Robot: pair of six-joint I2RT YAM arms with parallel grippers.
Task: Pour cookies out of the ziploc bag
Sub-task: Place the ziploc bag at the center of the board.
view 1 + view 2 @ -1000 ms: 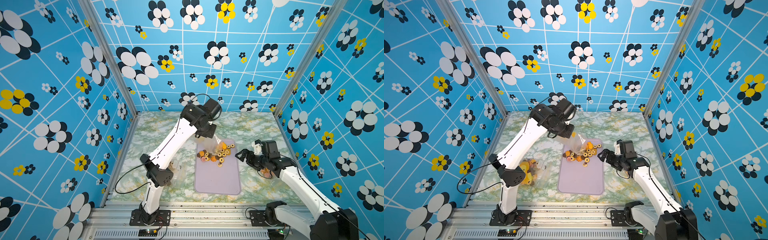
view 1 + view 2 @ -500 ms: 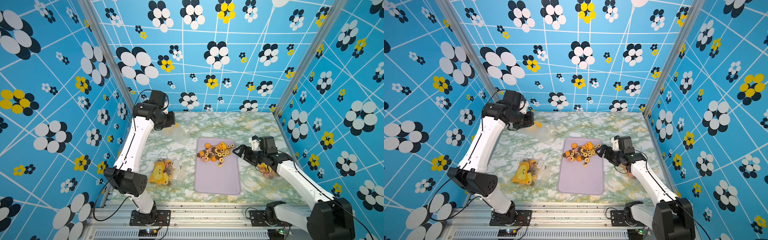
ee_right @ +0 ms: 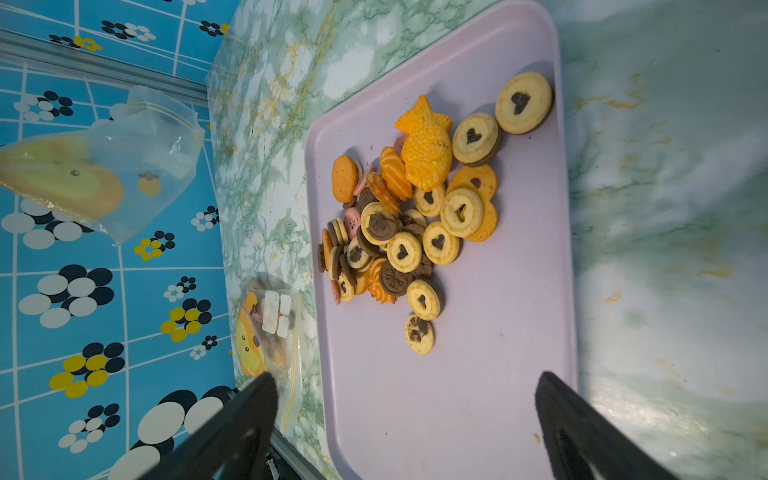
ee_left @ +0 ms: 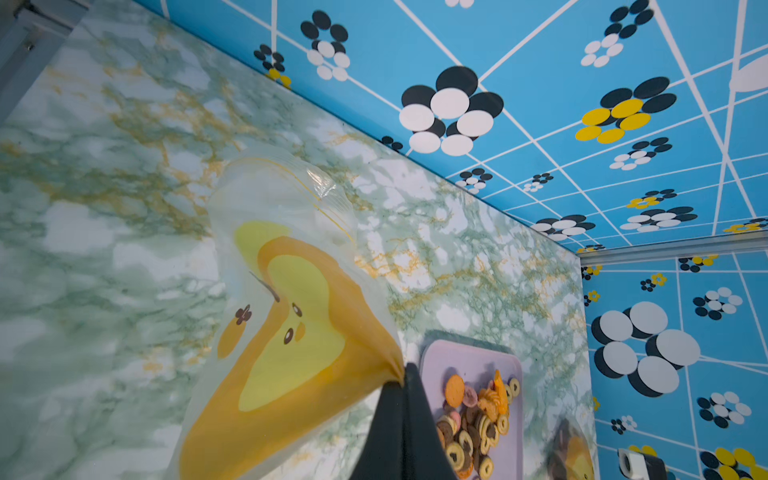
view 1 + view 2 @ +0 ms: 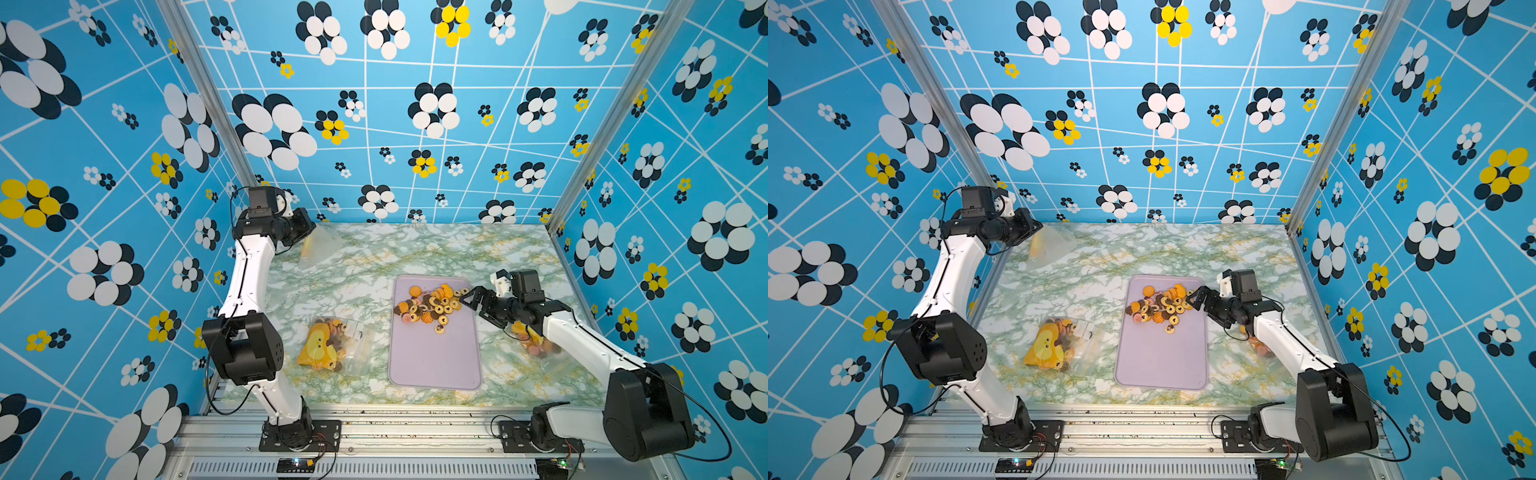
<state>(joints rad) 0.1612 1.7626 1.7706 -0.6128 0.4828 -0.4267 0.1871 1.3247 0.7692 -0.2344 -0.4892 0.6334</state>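
The cookies [image 5: 430, 305] [image 5: 1160, 307] lie heaped on the far half of a lavender tray [image 5: 432, 365] [image 5: 1158, 370]; most are round with dark heart centres, and one is an orange fish. At the table's far left corner, my left gripper [image 5: 308, 235] [image 4: 402, 374] is shut on a corner of the ziploc bag [image 5: 323, 247] [image 4: 286, 332]. This clear bag with a yellow pear print hangs limp and looks empty. My right gripper [image 5: 473, 299] [image 3: 407, 376] stands open low at the tray's right edge, beside the cookie pile [image 3: 415, 216], with nothing between its fingers.
A second bag [image 5: 328, 347] [image 5: 1059, 345], filled with cookies, lies on the marble table left of the tray. A third filled bag [image 5: 536, 345] lies partly under my right arm. Patterned walls close in the far, left and right sides.
My left arm has swung from above the tray to the far left corner, carrying the bag with it. My right gripper has edged closer to the cookies, still open.
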